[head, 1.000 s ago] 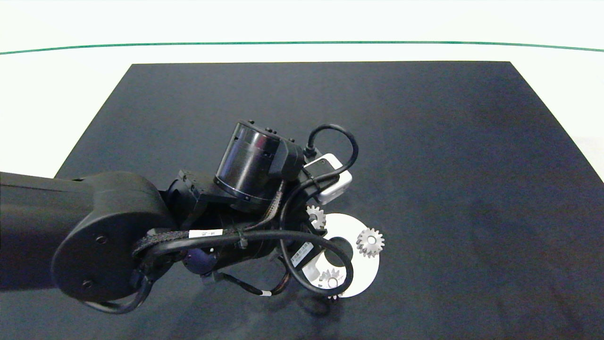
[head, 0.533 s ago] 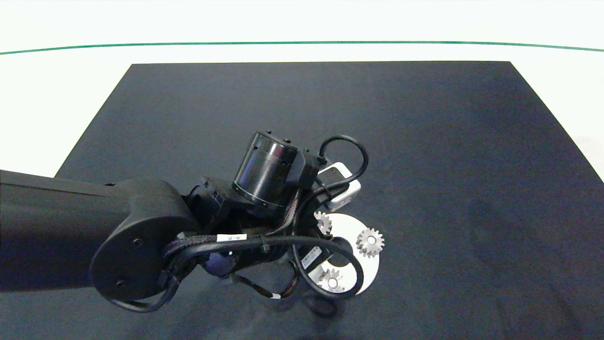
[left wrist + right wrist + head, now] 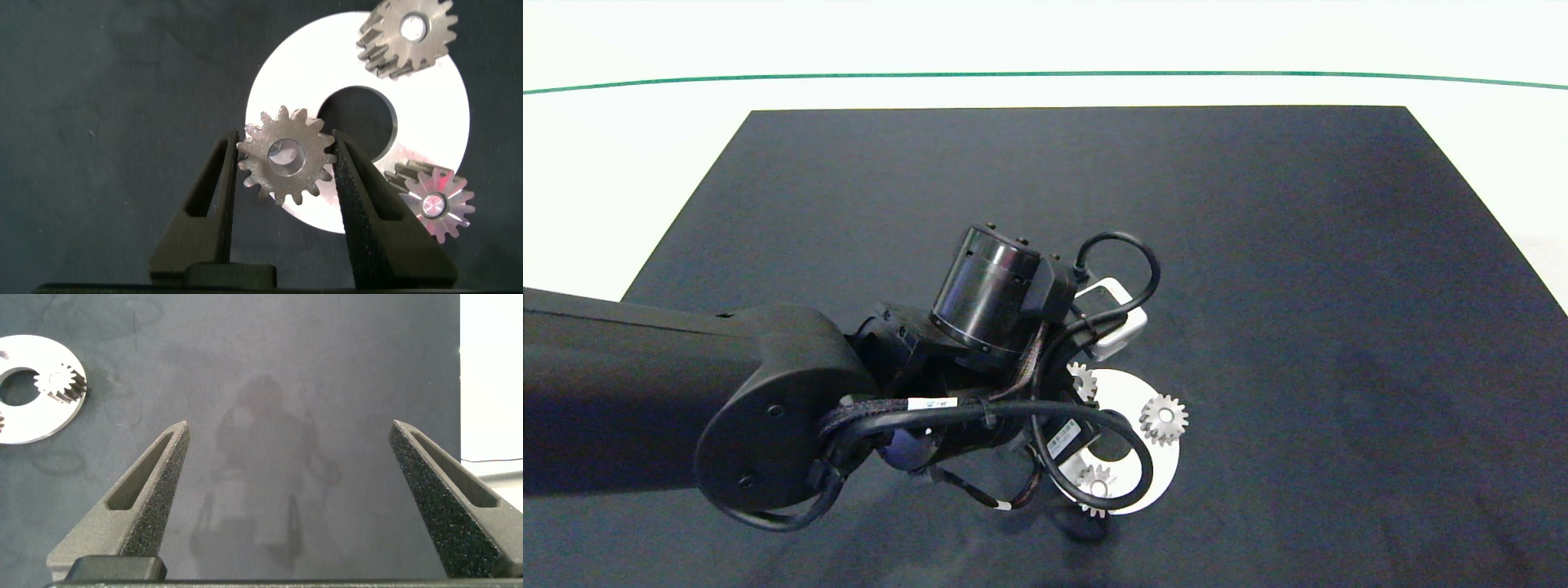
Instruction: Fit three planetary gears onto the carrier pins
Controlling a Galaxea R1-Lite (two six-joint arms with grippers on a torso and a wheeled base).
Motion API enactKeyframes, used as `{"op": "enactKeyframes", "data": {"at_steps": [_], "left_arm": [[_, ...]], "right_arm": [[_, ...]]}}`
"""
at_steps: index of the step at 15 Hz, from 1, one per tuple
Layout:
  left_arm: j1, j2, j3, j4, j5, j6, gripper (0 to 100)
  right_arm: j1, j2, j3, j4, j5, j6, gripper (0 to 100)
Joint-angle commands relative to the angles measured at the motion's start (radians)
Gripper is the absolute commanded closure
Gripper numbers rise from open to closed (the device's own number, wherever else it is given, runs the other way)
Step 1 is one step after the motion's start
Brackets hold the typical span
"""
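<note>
The left gripper [image 3: 284,163] pinched 1 gear [image 3: 285,155] flat between its fingers, directly above the white disc's [image 3: 425,131] far left edge; whether it sat on a pin was hidden. 2 other gears [image 3: 407,34] [image 3: 435,201] sat on the disc, 3 in all. The right gripper [image 3: 288,498] hung wide open, empty, well apart

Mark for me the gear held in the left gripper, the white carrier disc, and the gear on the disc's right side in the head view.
held gear [image 3: 285,155], left wrist view, on its face beside the bore
carrier disc [image 3: 433,110], left wrist view, on bare white surface beside the centre hole
right-side gear [image 3: 1164,419], head view, on its hub
</note>
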Motion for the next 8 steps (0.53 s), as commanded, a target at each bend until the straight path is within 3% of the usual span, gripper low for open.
{"op": "enactKeyframes", "data": {"at_steps": [1,8], "left_arm": [[0.005,0.000,0.000,0.001,0.001,0.008,99],[0.007,0.021,0.000,-0.005,0.001,0.007,99]], "right_arm": [[0.000,0.002,-0.001,0.001,-0.003,-0.001,0],[0.000,0.000,-0.001,0.001,-0.003,-0.001,0]]}}
